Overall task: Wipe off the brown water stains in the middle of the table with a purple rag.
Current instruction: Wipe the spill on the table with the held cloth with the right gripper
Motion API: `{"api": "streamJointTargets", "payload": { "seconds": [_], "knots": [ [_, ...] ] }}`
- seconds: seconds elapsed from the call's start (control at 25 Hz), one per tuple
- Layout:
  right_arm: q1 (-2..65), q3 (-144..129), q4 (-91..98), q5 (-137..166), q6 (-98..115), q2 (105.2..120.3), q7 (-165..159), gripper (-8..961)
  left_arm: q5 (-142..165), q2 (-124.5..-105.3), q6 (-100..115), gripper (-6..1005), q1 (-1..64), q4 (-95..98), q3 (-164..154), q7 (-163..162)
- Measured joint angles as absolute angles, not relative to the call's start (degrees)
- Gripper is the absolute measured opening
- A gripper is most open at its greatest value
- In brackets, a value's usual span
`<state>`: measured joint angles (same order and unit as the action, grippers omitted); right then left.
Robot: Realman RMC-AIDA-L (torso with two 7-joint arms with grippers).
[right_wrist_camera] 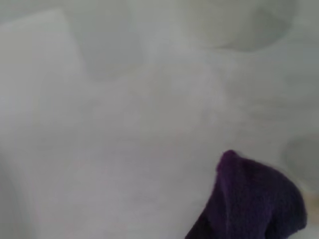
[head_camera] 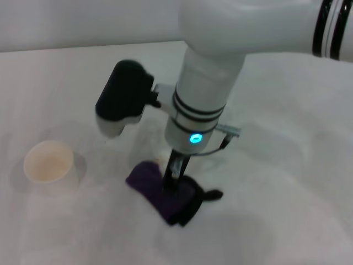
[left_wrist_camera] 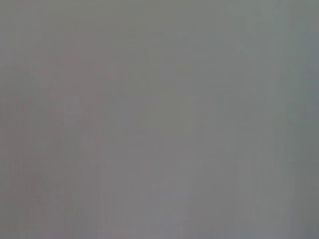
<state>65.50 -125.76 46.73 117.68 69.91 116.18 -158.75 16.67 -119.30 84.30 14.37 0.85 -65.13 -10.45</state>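
Observation:
The purple rag [head_camera: 165, 190] lies bunched on the white table [head_camera: 287, 182], its black loop [head_camera: 211, 194] sticking out toward the right. My right gripper [head_camera: 174, 179] comes straight down from the white arm above and is shut on the purple rag's top, pressing it to the surface. A small pale tan bit of the brown water stains [head_camera: 161, 161] shows just behind the rag; the rest is covered. The right wrist view shows a corner of the purple rag [right_wrist_camera: 251, 199] over white tabletop. My left gripper is out of view, and the left wrist view is plain grey.
A white paper cup [head_camera: 48, 162] with a tan inside stands upright at the left, well apart from the rag. The arm's black wrist housing [head_camera: 122, 94] hangs over the table's middle. The table's far edge [head_camera: 83, 47] runs along the back.

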Motion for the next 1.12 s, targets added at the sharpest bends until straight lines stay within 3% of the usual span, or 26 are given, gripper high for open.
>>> {"api": "streamJointTargets", "payload": {
  "seconds": [0.48, 1.12],
  "knots": [
    [67.25, -120.41, 37.20, 128.00, 68.54, 116.18, -162.50, 111, 16.71, -119.36, 84.29, 892, 14.34, 1.18, -65.12, -9.81],
    [66.45, -129.09, 47.88, 115.72, 70.45, 116.19, -159.64, 111, 16.70, -119.36, 84.28, 892, 14.56, 1.23, -65.12, -9.75]
  ]
}}
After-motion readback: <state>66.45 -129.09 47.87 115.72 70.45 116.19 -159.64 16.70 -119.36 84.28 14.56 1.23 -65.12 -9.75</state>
